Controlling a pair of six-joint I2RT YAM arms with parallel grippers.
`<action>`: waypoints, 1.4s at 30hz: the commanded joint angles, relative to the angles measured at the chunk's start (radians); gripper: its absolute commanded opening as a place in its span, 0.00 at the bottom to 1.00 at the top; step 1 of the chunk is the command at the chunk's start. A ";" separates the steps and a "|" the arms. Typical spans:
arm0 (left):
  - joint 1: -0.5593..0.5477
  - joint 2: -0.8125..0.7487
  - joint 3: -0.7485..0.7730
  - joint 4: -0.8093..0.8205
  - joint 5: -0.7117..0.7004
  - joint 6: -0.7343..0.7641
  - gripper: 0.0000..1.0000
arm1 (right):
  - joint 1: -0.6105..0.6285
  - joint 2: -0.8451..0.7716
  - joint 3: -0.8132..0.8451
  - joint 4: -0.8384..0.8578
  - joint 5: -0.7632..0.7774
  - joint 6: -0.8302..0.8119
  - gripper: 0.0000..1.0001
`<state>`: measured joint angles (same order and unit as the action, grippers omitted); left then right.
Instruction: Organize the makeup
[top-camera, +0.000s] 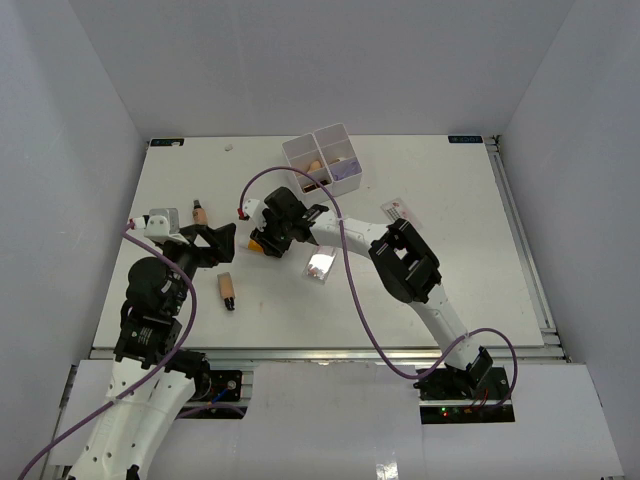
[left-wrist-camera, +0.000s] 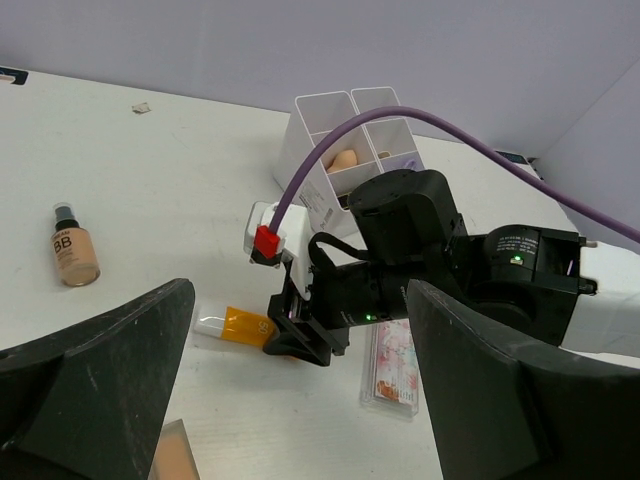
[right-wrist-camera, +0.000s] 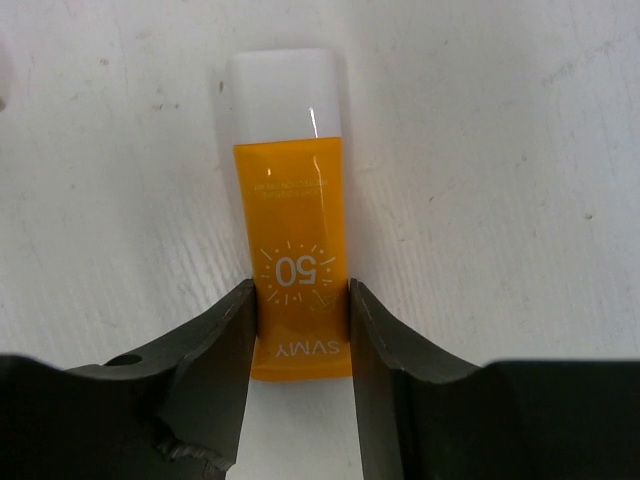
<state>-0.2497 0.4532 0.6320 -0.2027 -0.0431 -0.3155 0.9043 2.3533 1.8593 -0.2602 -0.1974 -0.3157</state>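
Observation:
The orange tube (right-wrist-camera: 295, 250), white-capped and marked 50, lies flat on the table, and my right gripper (right-wrist-camera: 300, 295) is shut on its lower end, both pads pressed to its sides. From above, the right gripper (top-camera: 267, 238) sits left of centre over the orange tube (top-camera: 255, 243). In the left wrist view the orange tube (left-wrist-camera: 238, 326) pokes out left of the right gripper (left-wrist-camera: 305, 340). My left gripper (top-camera: 215, 246) hovers open and empty to the left, its fingers (left-wrist-camera: 100, 370) wide apart. A clear pink palette (top-camera: 320, 264) lies just right of the tube.
The white four-compartment box (top-camera: 300, 152) stands at the back centre with a beige sponge (left-wrist-camera: 343, 160) inside. A tan bottle with a dark cap (top-camera: 199, 212) lies at the left, a tan stick (top-camera: 227, 289) nearer the front, and a white-red packet (top-camera: 397, 211) at the right.

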 joint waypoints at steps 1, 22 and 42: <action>0.007 0.007 -0.009 0.021 0.024 0.003 0.98 | -0.001 -0.095 -0.080 -0.053 -0.038 -0.039 0.27; -0.038 0.441 -0.020 0.505 0.575 -0.623 0.96 | -0.235 -0.950 -0.721 -0.041 -0.066 -0.093 0.19; -0.305 0.875 0.240 0.487 0.478 -0.716 0.74 | -0.249 -1.200 -0.857 -0.015 -0.065 -0.068 0.17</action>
<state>-0.5376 1.2945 0.8172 0.2852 0.4283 -1.0167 0.6556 1.1798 1.0157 -0.3157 -0.2431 -0.3976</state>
